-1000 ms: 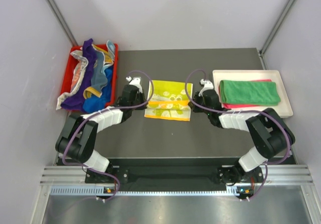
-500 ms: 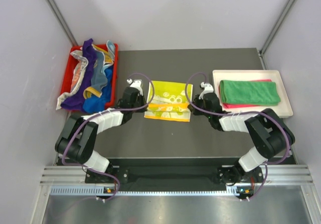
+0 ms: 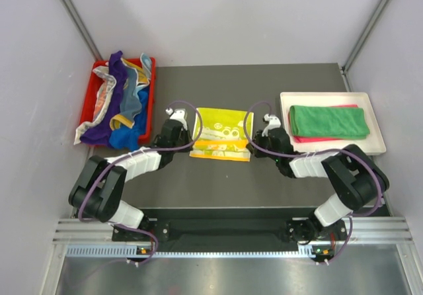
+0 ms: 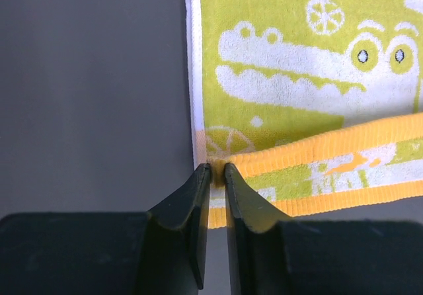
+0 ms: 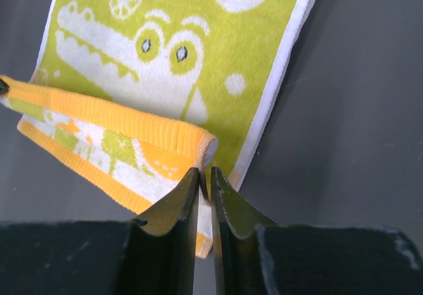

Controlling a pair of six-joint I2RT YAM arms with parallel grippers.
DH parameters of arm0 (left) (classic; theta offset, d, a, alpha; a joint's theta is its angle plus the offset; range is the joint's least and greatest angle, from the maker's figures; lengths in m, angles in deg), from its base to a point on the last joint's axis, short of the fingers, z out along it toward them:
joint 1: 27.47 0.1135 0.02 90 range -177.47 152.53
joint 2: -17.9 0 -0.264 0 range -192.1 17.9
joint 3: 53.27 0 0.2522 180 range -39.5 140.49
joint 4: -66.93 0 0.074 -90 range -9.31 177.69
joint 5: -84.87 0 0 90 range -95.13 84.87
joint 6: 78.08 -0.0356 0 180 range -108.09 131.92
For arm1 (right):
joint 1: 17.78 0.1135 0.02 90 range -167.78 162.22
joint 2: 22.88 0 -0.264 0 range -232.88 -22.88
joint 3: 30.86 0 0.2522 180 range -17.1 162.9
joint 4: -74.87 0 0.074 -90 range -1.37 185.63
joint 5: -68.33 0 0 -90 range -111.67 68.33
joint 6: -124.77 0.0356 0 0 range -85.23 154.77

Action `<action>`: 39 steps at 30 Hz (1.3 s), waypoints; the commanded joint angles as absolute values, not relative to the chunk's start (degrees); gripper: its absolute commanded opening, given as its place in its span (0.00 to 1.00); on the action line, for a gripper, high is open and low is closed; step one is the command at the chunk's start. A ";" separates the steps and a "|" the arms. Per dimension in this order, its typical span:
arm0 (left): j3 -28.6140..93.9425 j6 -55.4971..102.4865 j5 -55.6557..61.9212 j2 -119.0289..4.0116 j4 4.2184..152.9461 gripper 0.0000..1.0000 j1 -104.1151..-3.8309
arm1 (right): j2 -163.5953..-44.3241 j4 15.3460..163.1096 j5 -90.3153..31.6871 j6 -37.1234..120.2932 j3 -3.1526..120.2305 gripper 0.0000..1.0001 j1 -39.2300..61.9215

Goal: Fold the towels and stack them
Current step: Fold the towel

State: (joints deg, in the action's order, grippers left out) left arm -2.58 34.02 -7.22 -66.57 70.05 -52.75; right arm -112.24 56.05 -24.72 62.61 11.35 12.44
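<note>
A yellow-green crocodile-patterned towel (image 3: 221, 133) (image 4: 297, 63) (image 5: 165, 50) lies flat mid-table, its orange-striped near edge (image 4: 344, 143) turned over onto itself. My left gripper (image 3: 191, 144) (image 4: 217, 169) sits low at the left end of that fold, jaws slightly open, a tuft of the orange edge still between the tips. At the fold's right end my right gripper (image 3: 252, 147) (image 5: 205, 173) is open by a sliver, its tips just short of the rolled end (image 5: 206, 151). A folded green towel (image 3: 328, 120) lies on a pink one (image 3: 309, 138).
The folded pair rests in a white tray (image 3: 377, 144) at the right. A red bin (image 3: 86, 110) at the far left holds a heap of unfolded towels (image 3: 122, 103), some spilling over its near edge. Dark table top (image 3: 218, 176) lies between towel and arm bases.
Both grippers have sunk toward the table and come slightly nearer, laying the fold down. Their jaws have eased apart from a tight pinch.
</note>
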 commanded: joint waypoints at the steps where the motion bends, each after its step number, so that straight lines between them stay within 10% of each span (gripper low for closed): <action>1: -3.21 34.33 -8.99 -63.23 68.82 0.20 -53.05 | -108.49 52.59 -25.80 63.07 9.80 0.14 13.33; 16: -2.33 33.71 -9.26 -52.68 74.36 0.25 -53.75 | -95.48 62.17 -23.17 62.98 11.03 0.26 13.51; 28: 4.70 37.23 -13.92 -68.57 77.70 0.32 -53.67 | -105.58 68.93 -18.43 65.53 15.51 0.25 16.67; 39: 3.21 40.21 -10.14 -72.63 79.45 0.45 -53.66 | -109.71 74.39 -12.18 69.92 14.72 0.50 20.19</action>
